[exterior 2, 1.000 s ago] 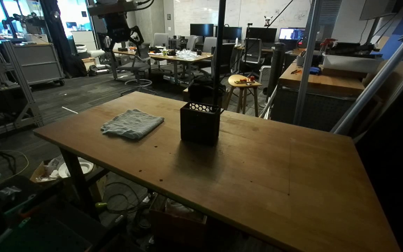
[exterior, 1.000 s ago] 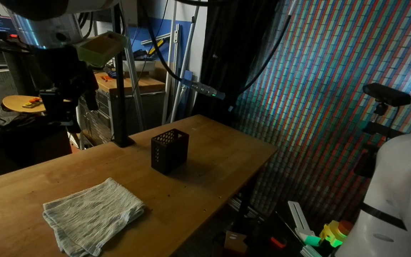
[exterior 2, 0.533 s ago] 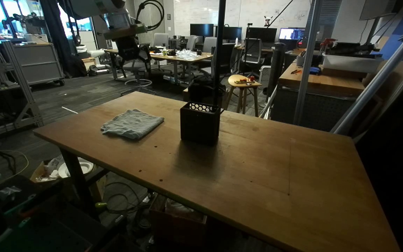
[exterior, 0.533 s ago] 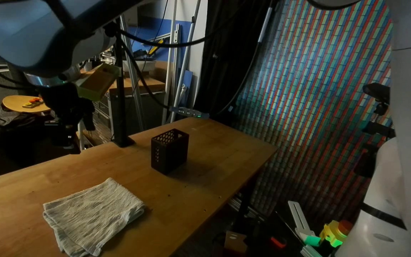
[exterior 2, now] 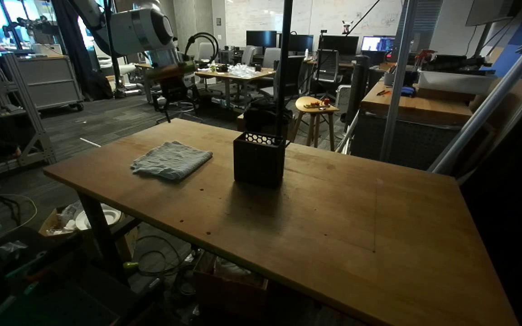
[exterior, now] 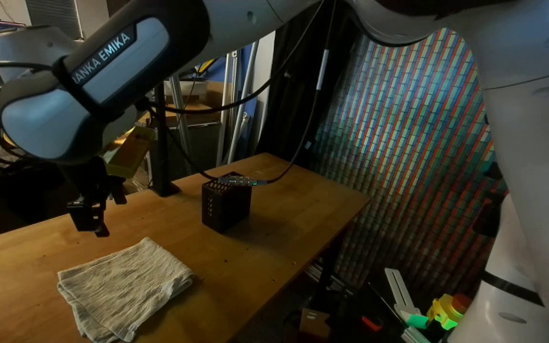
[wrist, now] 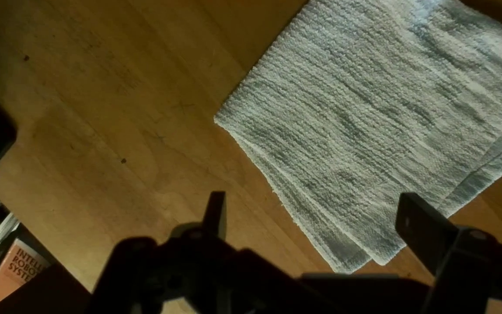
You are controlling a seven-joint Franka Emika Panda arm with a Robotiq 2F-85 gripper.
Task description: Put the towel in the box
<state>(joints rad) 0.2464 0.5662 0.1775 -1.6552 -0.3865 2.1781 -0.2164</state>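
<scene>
Towel pale grey-grn, box blk w/ hex pattern, table brn, backdrop striped red/blu/grn.

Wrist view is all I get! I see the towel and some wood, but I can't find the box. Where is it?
Observer: In an exterior view, the box stands upright on the table, near the towel but not touching it.
Operator: Cool! Is its top open, so stuff can go in?
Observer: It looks open at the top in both exterior views.
Operator: The jaws look super close to the towel in my picture. Are they touching it?
Observer: No, both exterior views show a gap between the jaws and the towel.
</scene>
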